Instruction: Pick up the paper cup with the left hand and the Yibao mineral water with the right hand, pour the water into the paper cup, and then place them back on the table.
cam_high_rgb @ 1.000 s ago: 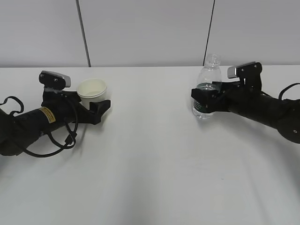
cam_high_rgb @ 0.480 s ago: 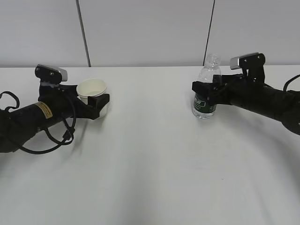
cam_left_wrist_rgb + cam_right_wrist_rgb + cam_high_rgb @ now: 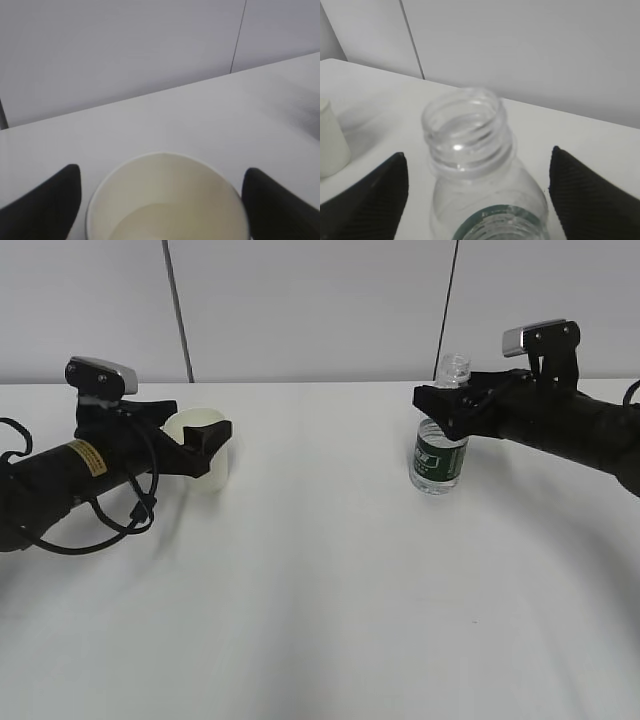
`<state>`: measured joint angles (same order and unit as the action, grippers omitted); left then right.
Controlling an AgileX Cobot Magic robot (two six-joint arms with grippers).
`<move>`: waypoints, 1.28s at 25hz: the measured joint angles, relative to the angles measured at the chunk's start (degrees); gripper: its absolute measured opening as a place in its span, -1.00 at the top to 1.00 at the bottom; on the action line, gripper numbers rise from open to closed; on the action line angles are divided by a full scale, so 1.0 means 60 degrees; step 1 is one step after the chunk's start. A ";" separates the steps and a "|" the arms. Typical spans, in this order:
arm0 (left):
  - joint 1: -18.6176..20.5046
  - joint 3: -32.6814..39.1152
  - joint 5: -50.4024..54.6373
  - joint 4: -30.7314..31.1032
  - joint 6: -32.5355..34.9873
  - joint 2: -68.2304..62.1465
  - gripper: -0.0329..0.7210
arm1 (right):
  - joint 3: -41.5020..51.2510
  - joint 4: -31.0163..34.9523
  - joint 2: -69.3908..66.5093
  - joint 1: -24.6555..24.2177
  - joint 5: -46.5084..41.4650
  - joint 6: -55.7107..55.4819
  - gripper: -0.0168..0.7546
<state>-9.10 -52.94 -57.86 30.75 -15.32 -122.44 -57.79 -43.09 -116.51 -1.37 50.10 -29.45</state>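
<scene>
While one paper cup and one Yibao mineral water stand on the bench, my two hands flank them. My left hand is released, fingers either side of the cup, apart from it. My right hand is released too, now up at the bottle's shoulder instead of its label. Both arms have risen. The cup's middle is hidden behind my left fingers.
</scene>
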 joint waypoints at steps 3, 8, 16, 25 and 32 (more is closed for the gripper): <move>0.0000 0.0000 0.0000 0.0000 0.0000 0.0049 -0.65 | 0.0000 -0.0017 0.0081 0.0000 -0.0015 -0.0023 -0.73; 0.0000 0.0000 0.0000 0.0000 0.0000 0.0089 -0.65 | 0.0000 -0.0039 0.0409 0.0000 -0.0100 -0.0118 -0.73; 0.0000 0.0000 0.0001 0.0000 0.0000 0.0238 -0.65 | 0.0000 -0.0057 0.0934 0.0000 -0.0491 -0.0173 -0.73; 0.0000 0.0018 0.0219 0.0008 0.0000 0.0866 -0.65 | 0.0000 -0.0075 0.1698 0.0000 -0.1116 -0.0461 -0.71; 0.0000 0.0018 0.1122 0.0026 -0.0694 0.1772 -0.65 | 0.0000 -0.0393 0.2214 0.0000 -0.1472 -0.1216 -0.67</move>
<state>-9.10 -52.83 -51.13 30.90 -19.48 -111.81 -57.79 -45.45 -103.22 -1.37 41.26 -36.74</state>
